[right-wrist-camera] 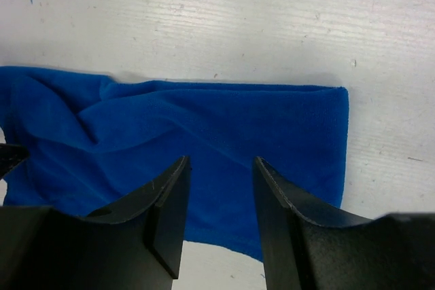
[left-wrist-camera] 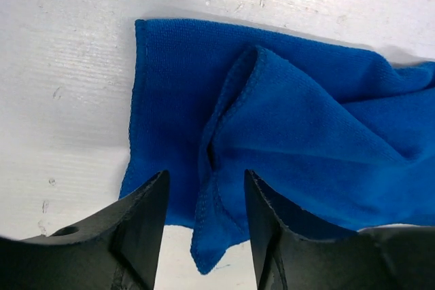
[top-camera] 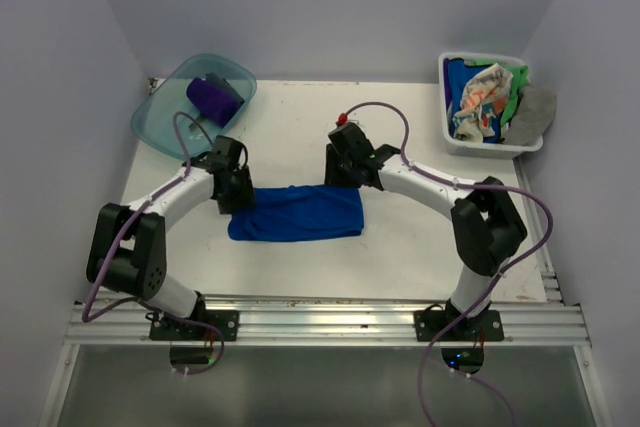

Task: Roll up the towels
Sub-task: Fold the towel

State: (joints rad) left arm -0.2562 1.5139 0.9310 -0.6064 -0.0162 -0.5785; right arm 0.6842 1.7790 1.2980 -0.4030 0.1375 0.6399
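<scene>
Now, top view first: where is the work piece? (K.)

The blue towel (top-camera: pixel 296 213) lies mid-counter (top-camera: pixel 420 237) as a long folded strip, not yet rolled. The left gripper (top-camera: pixel 232 192) is at its left end, and the right gripper (top-camera: pixel 345 169) is at its far edge near the right end. A purple towel (top-camera: pixel 215 97) sits rolled in the teal tub (top-camera: pixel 150 125), far left. The other towels (top-camera: pixel 487 97) are heaped in the white basket (top-camera: pixel 470 145), far right. (M.)

Left wrist view? (K.)

Jaws apart, nothing pinched. A raised, loose fold of the blue towel (left-wrist-camera: pixel 292 120) runs into the gap between them. The short hem beside it lies flat on the counter. (M.)

Right wrist view? (K.)

Jaws apart too, over the blue towel (right-wrist-camera: pixel 204 120). That end is flat and square-cornered, with some wrinkles toward the middle. (M.)

Judgement on the step? (K.)

Looks like squaring up the strip ahead of the roll. I would flatten the left-end bulge first, or the roll may start lumpy and cone to one side. Then pinch one short end across its width, both layers, and turn it over tight. Keep the other gripper pressing the strip down so it does not slide on the smooth counter. Soft cloth: a loose first turn will likely unwind. (M.)
</scene>
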